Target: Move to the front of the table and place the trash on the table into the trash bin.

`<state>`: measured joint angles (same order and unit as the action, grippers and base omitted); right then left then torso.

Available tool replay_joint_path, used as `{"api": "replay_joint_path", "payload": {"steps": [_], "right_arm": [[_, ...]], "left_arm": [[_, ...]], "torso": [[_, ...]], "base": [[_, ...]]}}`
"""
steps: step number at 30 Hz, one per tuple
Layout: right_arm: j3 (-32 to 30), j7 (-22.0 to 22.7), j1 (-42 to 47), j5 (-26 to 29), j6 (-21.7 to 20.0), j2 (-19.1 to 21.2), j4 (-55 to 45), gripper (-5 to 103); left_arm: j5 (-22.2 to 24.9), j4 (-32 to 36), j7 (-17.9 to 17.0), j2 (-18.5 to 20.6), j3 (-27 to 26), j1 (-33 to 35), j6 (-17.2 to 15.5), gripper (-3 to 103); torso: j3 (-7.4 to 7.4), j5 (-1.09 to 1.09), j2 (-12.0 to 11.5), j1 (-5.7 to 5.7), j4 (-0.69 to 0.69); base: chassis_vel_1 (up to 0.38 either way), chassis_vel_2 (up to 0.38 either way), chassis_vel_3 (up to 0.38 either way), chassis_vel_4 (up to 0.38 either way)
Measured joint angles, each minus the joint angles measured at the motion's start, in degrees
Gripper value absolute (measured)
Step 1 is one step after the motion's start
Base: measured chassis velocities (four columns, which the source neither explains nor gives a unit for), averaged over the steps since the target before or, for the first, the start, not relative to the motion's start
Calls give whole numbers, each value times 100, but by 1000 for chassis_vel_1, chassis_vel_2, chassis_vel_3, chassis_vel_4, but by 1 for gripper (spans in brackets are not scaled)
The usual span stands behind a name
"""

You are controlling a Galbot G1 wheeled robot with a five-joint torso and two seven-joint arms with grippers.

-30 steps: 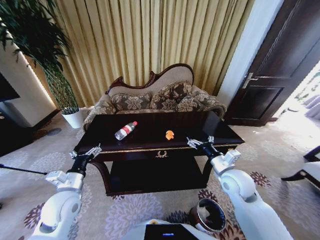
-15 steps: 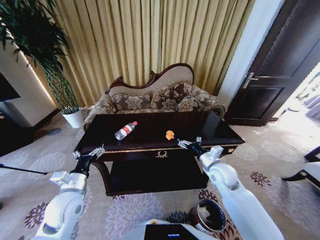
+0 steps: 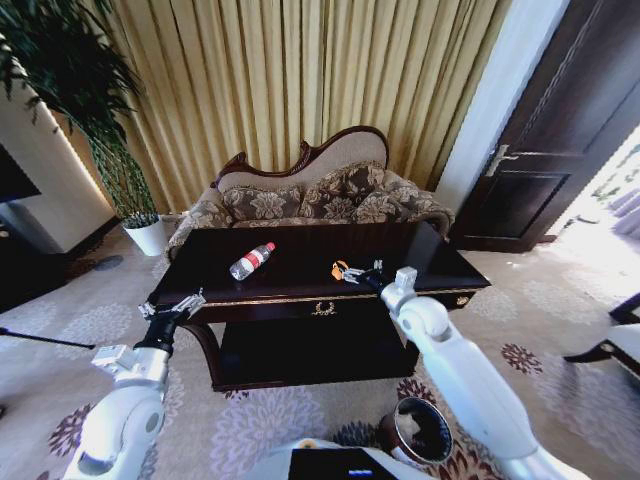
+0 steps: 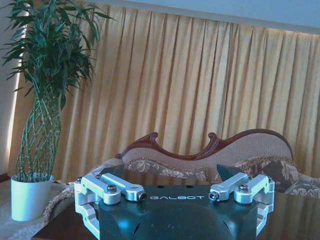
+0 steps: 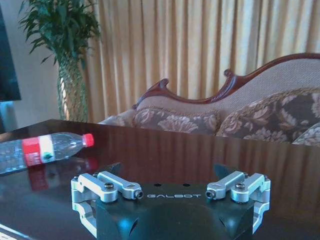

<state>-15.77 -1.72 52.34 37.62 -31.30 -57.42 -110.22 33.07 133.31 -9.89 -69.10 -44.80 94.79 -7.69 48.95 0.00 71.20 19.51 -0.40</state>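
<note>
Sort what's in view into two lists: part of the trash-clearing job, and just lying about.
Job:
table
plastic bottle, lying on the table
orange scrap, at the right hand
trash bin on the floor
left hand, at the table's front-left corner

Lying about:
sofa
potted plant
curtains

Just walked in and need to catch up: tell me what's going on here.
The robot stands before the table, clearing trash. Its right pincer is open over the tabletop, right at the orange scrap, not yet gripping it. The left pincer hangs open off the table's left front corner. The bottle lies on the table; the bin waits on the floor.
</note>
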Motion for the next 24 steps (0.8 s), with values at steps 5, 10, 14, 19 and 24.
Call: {"api": "replay_joint_path", "payload": {"steps": [5, 10, 14, 19, 24], "right_arm": [[76, 117, -134, 137, -351, 109, -130, 100], [257, 320, -243, 245, -623, 161, -157, 100], [370, 395, -278, 266, -639, 111, -105, 100], [629, 477, -409, 218, -621, -38, 80, 100], [940, 579, -675, 158, -597, -96, 320, 100]], "left_arm": [[-16, 8, 0, -18, 19, 4, 0, 100], [-40, 19, 0, -46, 25, 11, 2, 100], [-58, 6, 5, -64, 24, 16, 10, 100], [-62, -25, 21, -77, -21, -15, 14, 100], [-25, -25, 23, -74, -85, -39, 15, 100]], "torso": [[0, 1, 0, 0, 0], [0, 1, 0, 0, 0], [0, 1, 0, 0, 0], [0, 0, 0, 0, 0], [0, 1, 0, 0, 0]], "base": [[0, 0, 0, 0], [0, 0, 0, 0], [0, 0, 0, 0], [0, 0, 0, 0], [0, 0, 0, 0]]}}
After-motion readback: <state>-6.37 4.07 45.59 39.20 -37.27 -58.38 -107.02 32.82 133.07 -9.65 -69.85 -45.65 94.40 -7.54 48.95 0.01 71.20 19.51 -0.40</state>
